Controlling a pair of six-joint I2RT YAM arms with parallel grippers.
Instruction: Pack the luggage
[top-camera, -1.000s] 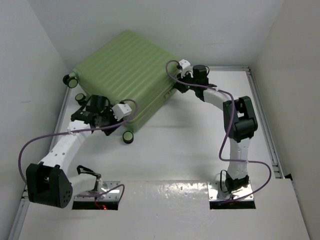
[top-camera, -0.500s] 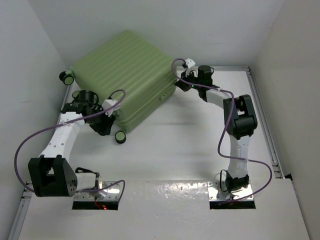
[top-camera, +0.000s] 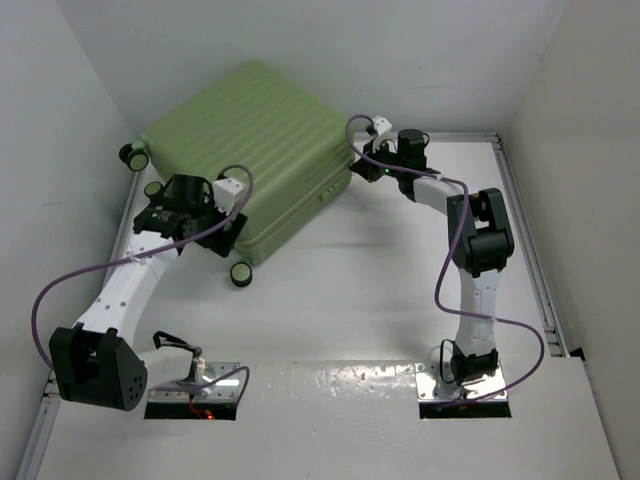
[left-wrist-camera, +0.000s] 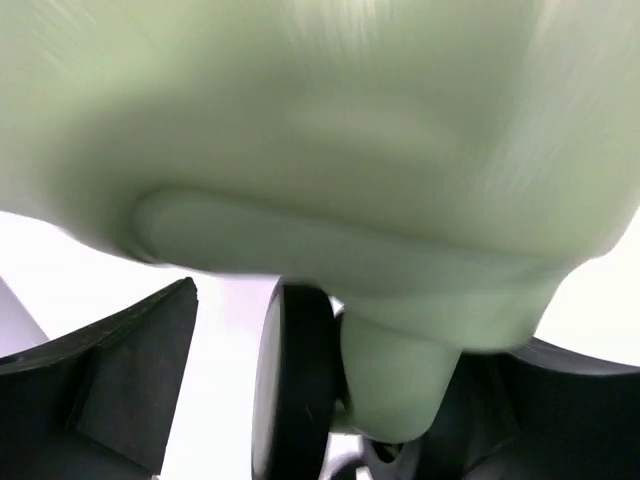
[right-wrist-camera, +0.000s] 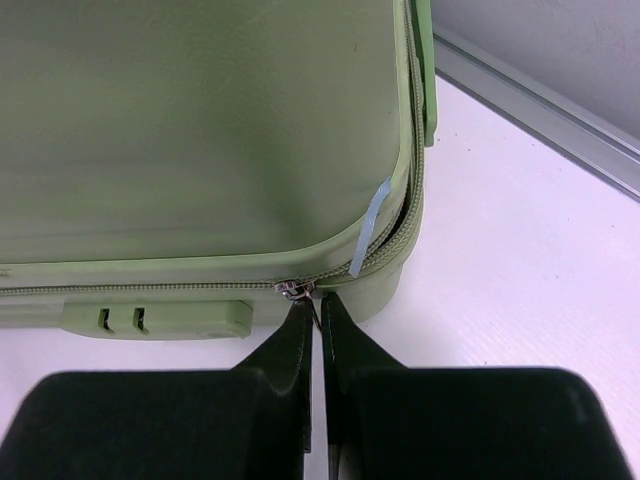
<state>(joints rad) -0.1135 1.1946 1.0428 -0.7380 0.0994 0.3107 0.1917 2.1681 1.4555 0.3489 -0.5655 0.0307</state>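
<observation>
Top external view shows you the luggage (top-camera: 250, 130), a closed light-green ribbed suitcase, lying flat at the far left of the white table (top-camera: 340, 300), turned at an angle, its black wheels along the left and near edge. Your left gripper (top-camera: 222, 232) sits at the near corner of the case, beside the nearest wheel (top-camera: 240, 274); your right gripper (top-camera: 362, 165) meets the case's right corner. Left wrist view, blurred, shows the green shell filling the top, with a wheel and its green stem between the two dark fingers (left-wrist-camera: 130, 370), which stand wide apart and grip nothing. Right wrist view shows the fingers pressed tightly together, tips right at the metal zipper pull (right-wrist-camera: 293, 290) on the rounded corner; you cannot tell whether they pinch it. A pale blue strip (right-wrist-camera: 372, 225) pokes from the zipper seam.
</observation>
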